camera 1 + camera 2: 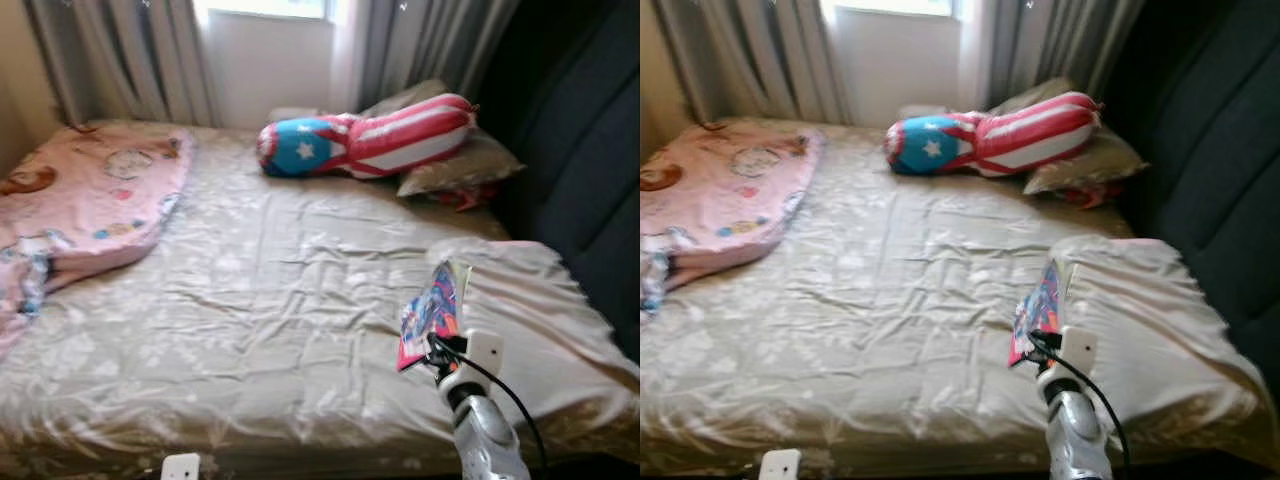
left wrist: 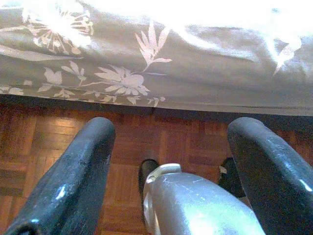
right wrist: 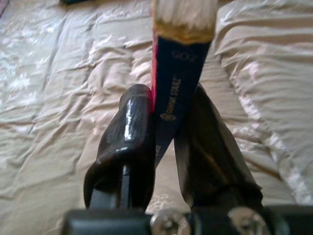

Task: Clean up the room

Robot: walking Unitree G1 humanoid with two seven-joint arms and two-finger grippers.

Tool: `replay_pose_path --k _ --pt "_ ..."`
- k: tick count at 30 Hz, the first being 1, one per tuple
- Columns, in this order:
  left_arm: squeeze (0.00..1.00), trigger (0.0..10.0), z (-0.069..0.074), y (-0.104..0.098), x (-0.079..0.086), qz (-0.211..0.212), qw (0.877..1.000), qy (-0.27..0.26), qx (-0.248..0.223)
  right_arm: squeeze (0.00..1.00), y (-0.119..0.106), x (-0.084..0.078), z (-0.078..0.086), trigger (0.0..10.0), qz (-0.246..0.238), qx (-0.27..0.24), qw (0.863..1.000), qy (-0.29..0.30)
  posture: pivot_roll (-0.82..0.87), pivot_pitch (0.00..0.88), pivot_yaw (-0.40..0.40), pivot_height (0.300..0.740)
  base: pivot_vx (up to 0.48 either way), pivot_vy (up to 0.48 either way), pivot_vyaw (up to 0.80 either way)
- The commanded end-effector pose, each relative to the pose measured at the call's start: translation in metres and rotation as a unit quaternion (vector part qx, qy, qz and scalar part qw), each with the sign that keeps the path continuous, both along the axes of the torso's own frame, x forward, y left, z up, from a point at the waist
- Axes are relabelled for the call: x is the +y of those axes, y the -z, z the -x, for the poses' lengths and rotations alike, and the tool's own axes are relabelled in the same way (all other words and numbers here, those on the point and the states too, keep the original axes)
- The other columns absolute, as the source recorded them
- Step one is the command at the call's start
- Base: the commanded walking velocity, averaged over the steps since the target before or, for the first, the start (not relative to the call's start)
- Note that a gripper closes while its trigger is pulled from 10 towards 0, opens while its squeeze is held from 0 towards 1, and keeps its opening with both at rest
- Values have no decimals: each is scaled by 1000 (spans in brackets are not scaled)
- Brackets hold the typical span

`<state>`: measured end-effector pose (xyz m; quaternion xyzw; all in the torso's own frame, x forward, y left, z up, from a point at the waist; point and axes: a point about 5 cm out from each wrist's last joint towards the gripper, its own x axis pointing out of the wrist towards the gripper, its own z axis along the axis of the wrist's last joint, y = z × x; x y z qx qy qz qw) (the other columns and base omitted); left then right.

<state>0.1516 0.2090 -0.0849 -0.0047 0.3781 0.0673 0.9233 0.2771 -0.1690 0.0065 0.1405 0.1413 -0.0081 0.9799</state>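
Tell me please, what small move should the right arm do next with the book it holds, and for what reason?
Probably carry the book away from the bed toward wherever books are kept. The right end effector is already shut on its spine and holds it upright above the wrinkled sheet, so no regrasp seems needed. The left end effector hangs open near the bed's edge above the wooden floor.

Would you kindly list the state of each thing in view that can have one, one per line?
Right hand: shut on the book, raised over the bed.
Book: held upright by its spine, off the sheet.
Left hand: open, low beside the bed, above the wooden floor.
Bed sheet: wrinkled.
Pink blanket: crumpled on the bed's left side.
Striped bolster: lying against the pillow.
Curtains: drawn apart.
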Motion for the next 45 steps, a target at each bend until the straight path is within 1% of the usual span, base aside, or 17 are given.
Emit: replay_pose_path --k 1,11,22,45 --pt "0 10000 2 2 -1 0 1000 1 8 0 -9 -1 -6 10000 7 -22 1000 -1 65 0 -91 723 0 0 0" --pt "0 10000 4 2 0 0 1000 -3 11 0 -9 0 -7 10000 2 -22 1000 -7 65 0 -91 723 0 0 0" --pt "0 10000 4 3 -3 18 1000 -6 9 0 -7 -1 -6 10000 5 -18 1000 -4 64 0 -93 723 0 0 0" --pt "0 10000 4 3 -3 18 1000 -6 9 0 -7 -1 -6 10000 5 -18 1000 -4 64 0 -93 723 0 0 0"
